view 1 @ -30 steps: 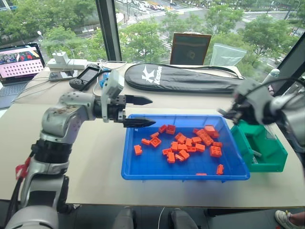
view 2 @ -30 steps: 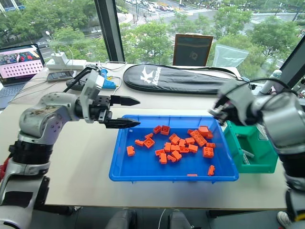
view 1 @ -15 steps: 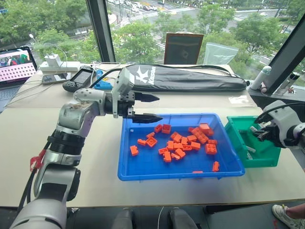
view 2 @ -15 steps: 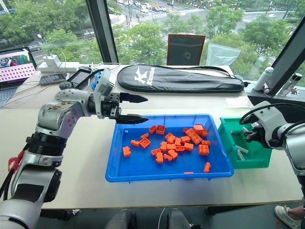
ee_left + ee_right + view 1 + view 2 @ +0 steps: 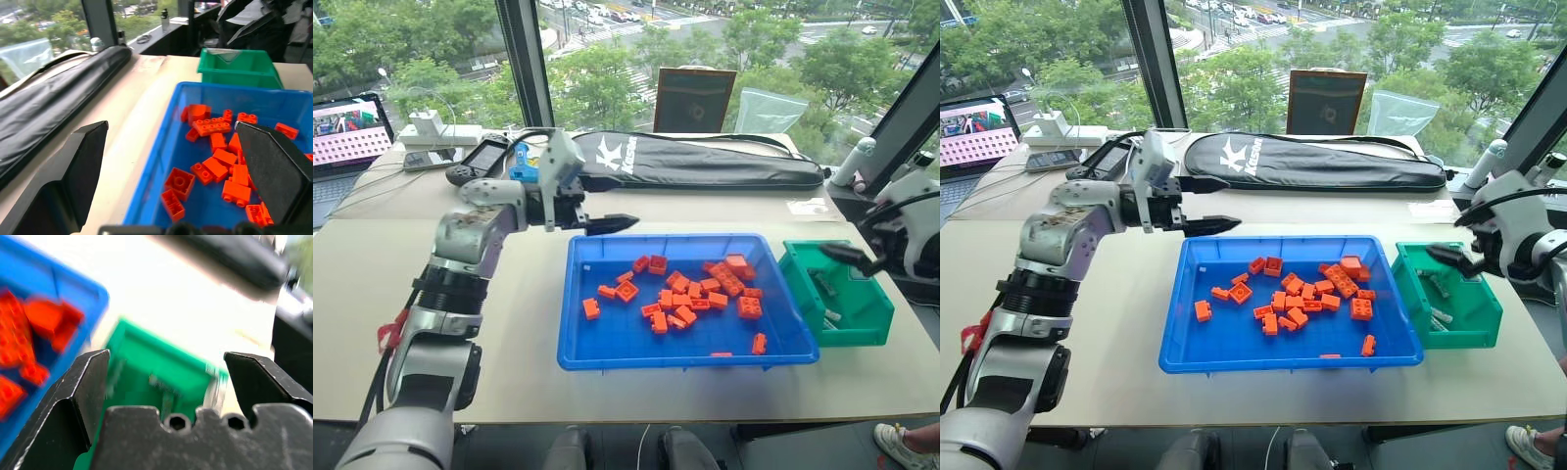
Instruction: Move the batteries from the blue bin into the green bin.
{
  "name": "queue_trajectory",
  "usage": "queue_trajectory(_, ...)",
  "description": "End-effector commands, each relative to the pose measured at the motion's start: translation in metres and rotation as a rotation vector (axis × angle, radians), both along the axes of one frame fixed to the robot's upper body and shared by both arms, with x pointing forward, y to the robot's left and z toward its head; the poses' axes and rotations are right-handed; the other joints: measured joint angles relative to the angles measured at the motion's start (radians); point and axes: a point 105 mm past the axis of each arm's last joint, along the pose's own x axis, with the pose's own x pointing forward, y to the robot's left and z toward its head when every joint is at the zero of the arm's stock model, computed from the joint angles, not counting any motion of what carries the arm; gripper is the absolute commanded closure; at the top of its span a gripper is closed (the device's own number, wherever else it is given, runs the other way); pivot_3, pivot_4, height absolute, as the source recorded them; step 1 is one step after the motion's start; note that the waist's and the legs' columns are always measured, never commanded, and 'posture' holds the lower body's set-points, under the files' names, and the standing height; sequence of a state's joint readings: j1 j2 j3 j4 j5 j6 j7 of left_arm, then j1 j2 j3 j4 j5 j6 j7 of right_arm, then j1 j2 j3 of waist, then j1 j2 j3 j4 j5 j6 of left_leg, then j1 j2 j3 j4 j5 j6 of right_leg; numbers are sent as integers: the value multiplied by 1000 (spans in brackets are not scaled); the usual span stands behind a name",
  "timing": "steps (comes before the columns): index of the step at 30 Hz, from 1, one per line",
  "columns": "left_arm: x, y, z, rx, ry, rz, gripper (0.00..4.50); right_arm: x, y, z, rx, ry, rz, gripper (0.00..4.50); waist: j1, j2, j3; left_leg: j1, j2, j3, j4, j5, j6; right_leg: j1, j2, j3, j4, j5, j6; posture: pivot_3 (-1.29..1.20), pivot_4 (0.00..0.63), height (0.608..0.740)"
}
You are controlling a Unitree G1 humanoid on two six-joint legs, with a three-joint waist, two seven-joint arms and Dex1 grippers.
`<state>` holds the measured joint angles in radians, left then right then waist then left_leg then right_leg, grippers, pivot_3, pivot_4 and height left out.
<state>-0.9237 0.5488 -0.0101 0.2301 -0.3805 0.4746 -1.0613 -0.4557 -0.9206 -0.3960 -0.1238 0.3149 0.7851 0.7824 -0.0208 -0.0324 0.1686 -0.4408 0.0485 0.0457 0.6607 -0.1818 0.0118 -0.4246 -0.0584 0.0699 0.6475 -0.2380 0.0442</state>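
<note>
Right hand [image 5: 1451,257] now spread, risen off green bin [image 5: 1474,328]; left hand [image 5: 171,166] spread, orange bricks [image 5: 215,161] beyond.

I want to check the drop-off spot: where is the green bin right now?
In the head views the green bin sits on the table at the robot's right, just beside the blue bin's right end, with the open right gripper over it.

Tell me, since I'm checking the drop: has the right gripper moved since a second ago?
Yes. The right gripper went from the blue bin's corner to the green bin.
</note>
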Motion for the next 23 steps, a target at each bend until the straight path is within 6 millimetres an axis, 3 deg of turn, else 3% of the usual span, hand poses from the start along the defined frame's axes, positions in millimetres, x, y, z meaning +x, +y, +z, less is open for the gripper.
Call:
queue_trajectory(1, 1, 31, 17, -79, -114, 147, 0, -23, 11, 29, 211, -149, 150, 93, 2, 0, 0, 0, 0, 0, 0, 0, 0, 0, 0, 0, 0, 0, 0, 0, 150, 733)
queue_trajectory(5, -5, 65, 4, -123, -71, 269, 0, -33, 5, 5, 204, -120, 130, 93, 6, 0, 0, 0, 0, 0, 0, 0, 0, 1, -1, -1, 0, 0, 0, 0, 150, 733)
queue_trajectory(8, -14, 83, -15, -129, -10, 340, 0, -28, 2, -7, 189, -96, 110, 93, 6, 0, 0, 0, 0, 1, 0, 0, 0, 1, -1, 0, 0, 0, 0, 0, 150, 733)
queue_trajectory(17, -17, 118, -44, -131, -12, 562, 0, -2, -11, -27, 103, -49, 83, 93, 5, 0, 0, 2, 0, 1, 0, 3, 0, 2, -1, 0, 0, 3, -1, 0, 150, 733)
queue_trajectory(23, -17, 125, -58, -158, 36, 602, 0, 1, -19, -27, 130, -25, 78, 93, 7, 0, 0, 2, 0, 2, 0, 3, 0, 2, -1, 0, -1, 3, -1, 0, 150, 733)
